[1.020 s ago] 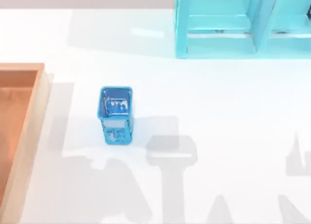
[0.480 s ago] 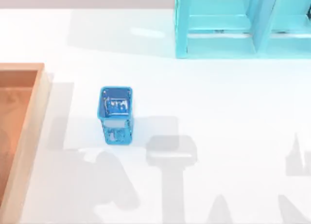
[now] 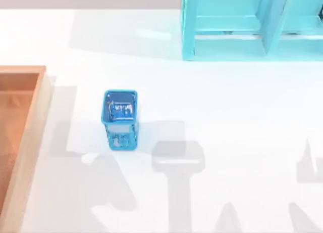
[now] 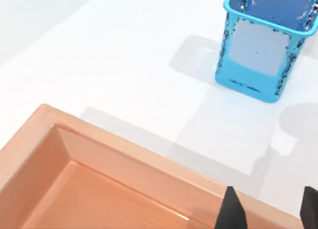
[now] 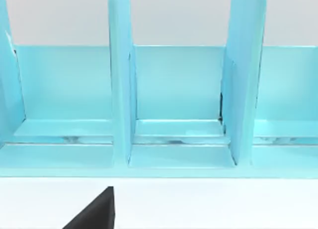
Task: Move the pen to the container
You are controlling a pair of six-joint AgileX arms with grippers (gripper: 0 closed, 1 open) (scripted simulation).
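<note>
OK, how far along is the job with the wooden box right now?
Done: nothing I can confirm; I cannot tell where the pen is. In hand: the left gripper hangs over the container's rim, fingers apart with nothing held between them. The right gripper sits parked facing the teal shelf. Left: confirming that the pen lies in the container.

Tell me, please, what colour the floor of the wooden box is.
Orange-brown, with a paler wood rim; the wooden box shows best in the left wrist view.

The container [image 3: 30, 137] looks like smooth matt wood; the blue cup [image 3: 121, 119] is glossy mesh; the table [image 3: 227, 117] is smooth white.
</note>
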